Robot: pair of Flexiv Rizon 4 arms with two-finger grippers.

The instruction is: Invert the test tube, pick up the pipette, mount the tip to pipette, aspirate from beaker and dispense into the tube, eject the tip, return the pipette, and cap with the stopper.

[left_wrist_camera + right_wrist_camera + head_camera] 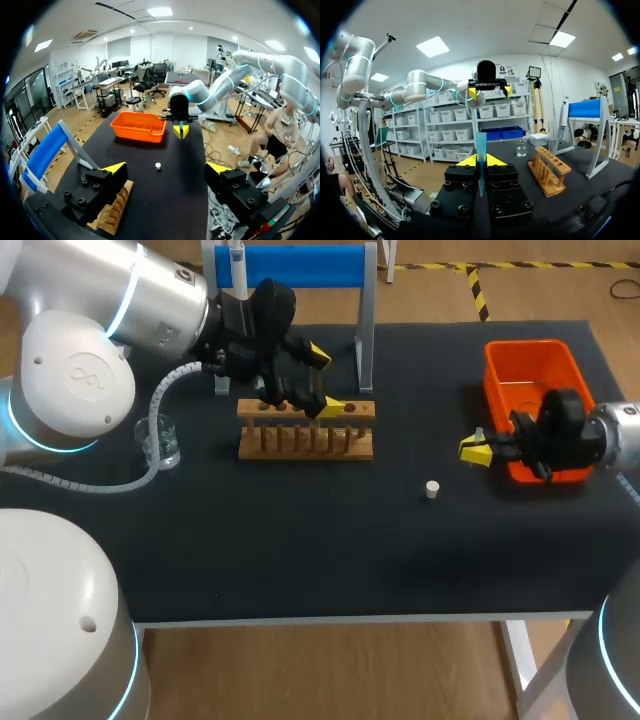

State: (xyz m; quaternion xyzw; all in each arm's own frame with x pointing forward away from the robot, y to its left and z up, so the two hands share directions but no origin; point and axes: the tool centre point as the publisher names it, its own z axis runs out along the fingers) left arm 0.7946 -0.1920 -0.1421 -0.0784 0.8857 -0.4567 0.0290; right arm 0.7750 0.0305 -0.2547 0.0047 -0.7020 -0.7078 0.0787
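Pipette tip [480, 150] stands upright, clamped between the right fingers [495, 160]; left fingers [115, 167] spread apart.

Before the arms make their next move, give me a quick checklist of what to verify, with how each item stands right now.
1. Right gripper shut on the blue tapered tube: ok.
2. Left gripper open, nothing between its fingers: ok.
3. Wooden rack holes free below the left gripper: cannot tell, the gripper hides part of it.
4. Beaker upright beside the rack: ok.
5. Stopper lying apart from rack and grippers: ok.
6. Pipette seated in the blue stand: cannot tell, mostly cut off.
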